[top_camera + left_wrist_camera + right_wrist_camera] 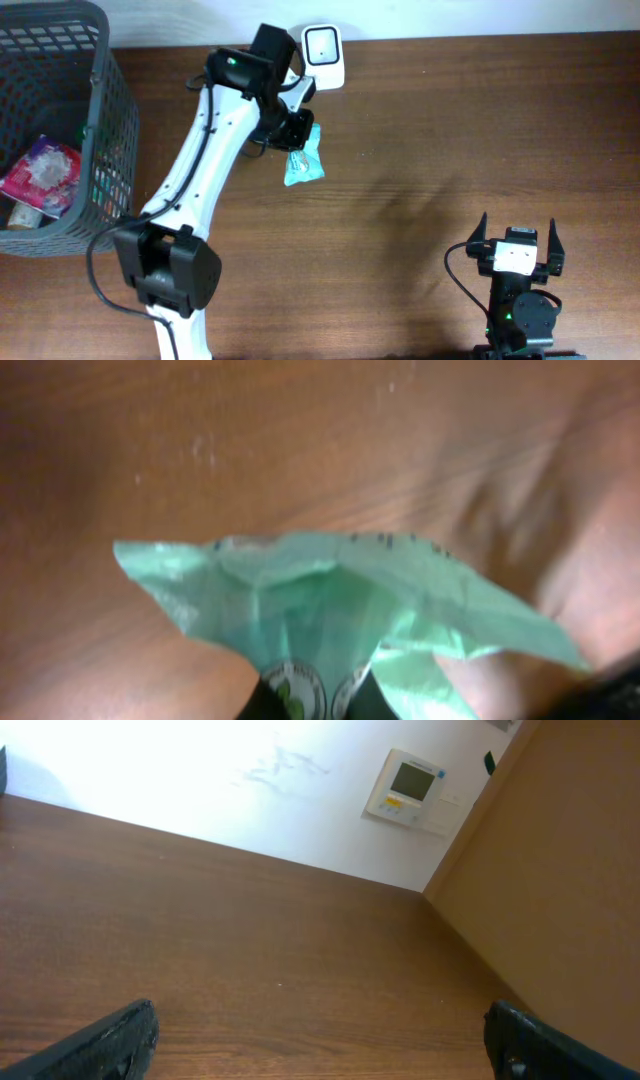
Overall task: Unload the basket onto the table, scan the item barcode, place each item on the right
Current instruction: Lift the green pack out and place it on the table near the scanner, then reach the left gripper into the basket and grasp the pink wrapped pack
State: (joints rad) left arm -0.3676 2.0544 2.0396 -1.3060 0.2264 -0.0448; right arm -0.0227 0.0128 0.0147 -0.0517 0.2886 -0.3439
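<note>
1. Closest to the left wrist lens: the left gripper (313, 705), its jaws clamped on the bottom edge of a teal packet (330, 600). Only the dark finger ends show, one on each side of a round printed mark on the wrapper.
2. The teal packet fans out wide and crumpled beyond the grip, with a row of small dark print along its far edge. No barcode can be made out; the picture is soft.
3. Seen from overhead, the left gripper (297, 130) sits just beside the white scanner (324, 57), on its near side, and the teal packet (304, 158) hangs from it, one step further from the scanner. The packet does not touch the table (450, 120).
4. The scanner lies at the table's far edge, its dark window facing up.
5. A grey wire basket (108, 150) stands well apart from the scanner, to the side of the left arm. It holds a pink packet (42, 172).
6. The right gripper (517, 222) is well apart from the scanner, at the near edge on the opposite side from the basket, jaws spread wide and gripping nothing.
7. In the right wrist view, the right gripper (330, 1050) shows both finger ends low in the frame over bare table. A wall panel (407, 785) hangs beyond.
</note>
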